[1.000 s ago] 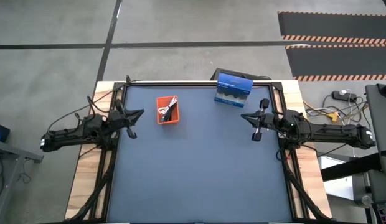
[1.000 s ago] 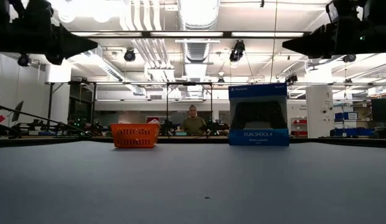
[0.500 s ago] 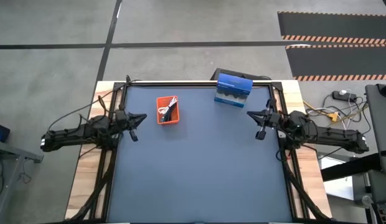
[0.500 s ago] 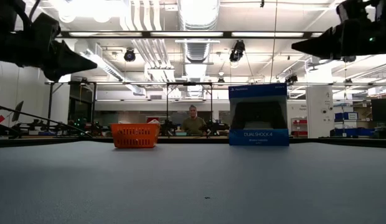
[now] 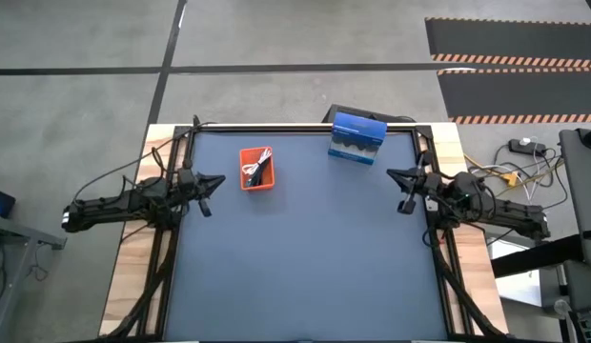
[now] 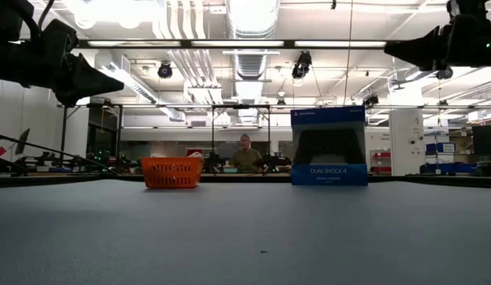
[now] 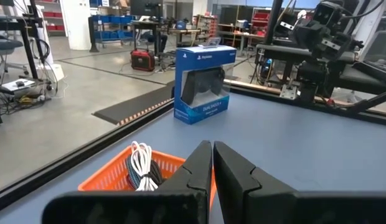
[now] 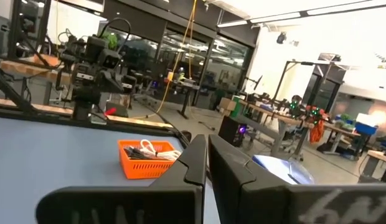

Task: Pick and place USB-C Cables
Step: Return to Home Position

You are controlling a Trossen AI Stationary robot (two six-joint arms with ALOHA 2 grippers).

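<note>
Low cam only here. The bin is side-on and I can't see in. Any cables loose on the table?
Observer: None. In the high view the table surface is bare of them, and the cables lie inside the orange bin.
Operator: Which colours can you see?
Observer: The left wrist view shows a white cable looped on top, with a dark cable beside it. I can't make out a red one.
Operator: Are the grippers carrying anything?
Observer: No. The wrist views show the left gripper and the right gripper shut with nothing between the fingers. In the high view each sits at its own side edge of the table.
</note>
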